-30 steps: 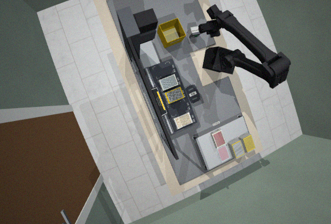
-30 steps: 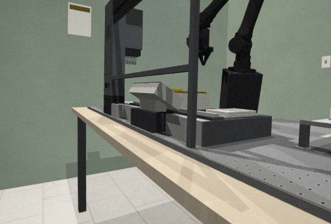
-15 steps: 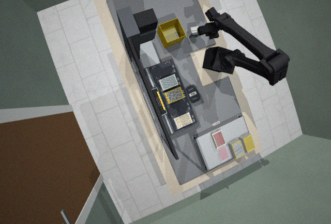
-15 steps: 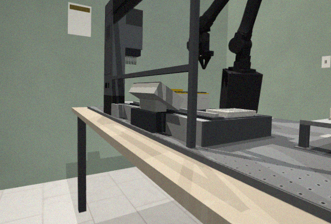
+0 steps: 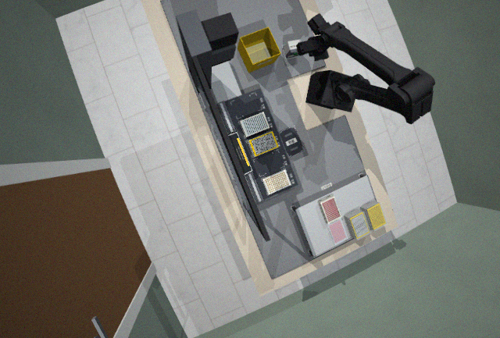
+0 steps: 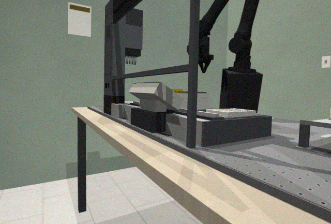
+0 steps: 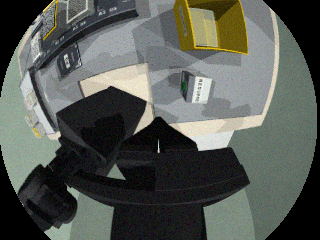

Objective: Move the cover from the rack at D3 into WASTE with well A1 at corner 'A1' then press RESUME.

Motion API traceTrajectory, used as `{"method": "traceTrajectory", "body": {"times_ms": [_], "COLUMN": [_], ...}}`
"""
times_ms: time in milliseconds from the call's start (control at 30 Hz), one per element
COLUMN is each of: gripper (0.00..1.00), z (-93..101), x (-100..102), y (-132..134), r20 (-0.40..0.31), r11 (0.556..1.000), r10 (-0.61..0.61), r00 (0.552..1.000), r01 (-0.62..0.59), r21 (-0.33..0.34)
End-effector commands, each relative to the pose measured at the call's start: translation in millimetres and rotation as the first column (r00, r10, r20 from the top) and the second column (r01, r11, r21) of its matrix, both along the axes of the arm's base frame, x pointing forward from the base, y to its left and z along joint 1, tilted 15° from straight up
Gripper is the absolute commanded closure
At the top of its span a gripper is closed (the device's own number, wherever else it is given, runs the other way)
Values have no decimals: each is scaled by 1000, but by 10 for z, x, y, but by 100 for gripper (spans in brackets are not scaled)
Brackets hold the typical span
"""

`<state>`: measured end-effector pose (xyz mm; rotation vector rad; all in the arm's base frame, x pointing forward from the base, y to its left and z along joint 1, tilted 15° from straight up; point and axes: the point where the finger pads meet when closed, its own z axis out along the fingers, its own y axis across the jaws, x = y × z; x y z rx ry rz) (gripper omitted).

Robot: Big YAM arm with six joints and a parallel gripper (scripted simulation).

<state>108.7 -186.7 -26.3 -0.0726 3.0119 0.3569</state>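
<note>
The tip rack at D3 [image 5: 264,143] has a yellow rim and an open dark grid of tips, with no cover on it. The yellow waste bin [image 5: 258,49] stands at the far end of the table. A pale flat piece [image 7: 203,27] lies inside the bin, below the rim. The small white RESUME box [image 5: 291,48] stands beside the bin, and its key [image 7: 183,84] shows green in the wrist view. My gripper [image 5: 299,48] [image 6: 203,66] is shut and empty. It hangs high above the table, close to the RESUME box on the side away from the bin.
The open reservoir at D4 [image 5: 254,123] and the open plate at D1 [image 5: 276,181] flank the rack on the deck. The RG nest [image 5: 290,138] sits beside the deck. The shelf unit [image 5: 339,215] holds red, pink and yellow labware. The handler's gantry frame [image 6: 193,61] runs along the deck.
</note>
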Motion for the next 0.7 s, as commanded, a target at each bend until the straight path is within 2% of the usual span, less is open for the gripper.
{"method": "traceTrajectory", "body": {"times_ms": [0,667], "gripper": [100,100], "z": [-99,-356], "x": [42,67], "y": [11,79], "r20": [2,2], "r11": [1000,1000], "r10": [-14,-14], "r00": [1000,1000], "r01": [14,14], "r21": [-1,0]}}
